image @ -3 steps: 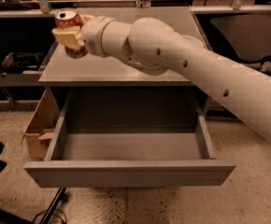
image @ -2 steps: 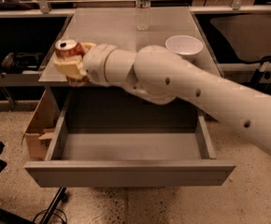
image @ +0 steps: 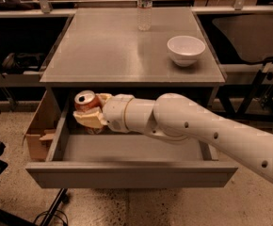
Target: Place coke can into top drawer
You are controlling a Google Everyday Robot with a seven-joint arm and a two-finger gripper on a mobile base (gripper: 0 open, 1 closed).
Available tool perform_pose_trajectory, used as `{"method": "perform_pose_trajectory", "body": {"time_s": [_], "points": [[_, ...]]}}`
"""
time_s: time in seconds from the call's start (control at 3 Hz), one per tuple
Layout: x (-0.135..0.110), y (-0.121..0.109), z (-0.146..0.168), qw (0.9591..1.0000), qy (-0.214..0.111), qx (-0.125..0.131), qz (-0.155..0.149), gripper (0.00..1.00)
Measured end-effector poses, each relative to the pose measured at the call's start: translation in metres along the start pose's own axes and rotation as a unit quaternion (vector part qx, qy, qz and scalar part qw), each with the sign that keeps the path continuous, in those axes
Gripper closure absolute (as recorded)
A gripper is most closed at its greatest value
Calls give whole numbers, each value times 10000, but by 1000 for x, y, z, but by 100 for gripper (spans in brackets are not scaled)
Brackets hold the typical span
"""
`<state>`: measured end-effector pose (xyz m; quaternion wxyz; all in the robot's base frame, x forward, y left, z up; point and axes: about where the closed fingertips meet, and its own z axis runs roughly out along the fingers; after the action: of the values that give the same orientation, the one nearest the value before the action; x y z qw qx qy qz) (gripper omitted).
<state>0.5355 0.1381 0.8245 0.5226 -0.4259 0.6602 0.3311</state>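
The coke can, red-orange with a silver top, is held upright in my gripper. The fingers are shut around the can. The can hangs over the back left part of the open top drawer, just below the cabinet's top edge and above the drawer floor. The drawer is pulled far out and its grey floor shows. My white arm reaches in from the right across the drawer.
On the cabinet top stand a clear plastic bottle at the back and a white bowl at the right. A cardboard box sits on the floor left of the drawer. Dark shelving flanks both sides.
My gripper has carried the coke can down from above the cabinet top's left edge into the open drawer's back left area. The arm has lowered, so the bowl now shows clearly.
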Motion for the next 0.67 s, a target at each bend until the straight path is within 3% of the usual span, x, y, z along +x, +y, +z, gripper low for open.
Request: {"method": "perform_pose_trajectory", "body": {"time_s": [0.33,0.67], "points": [[44,-7,5,9992,75,-380,-44,100],[62,-27,15,9960,128,-876,-157,100]]}}
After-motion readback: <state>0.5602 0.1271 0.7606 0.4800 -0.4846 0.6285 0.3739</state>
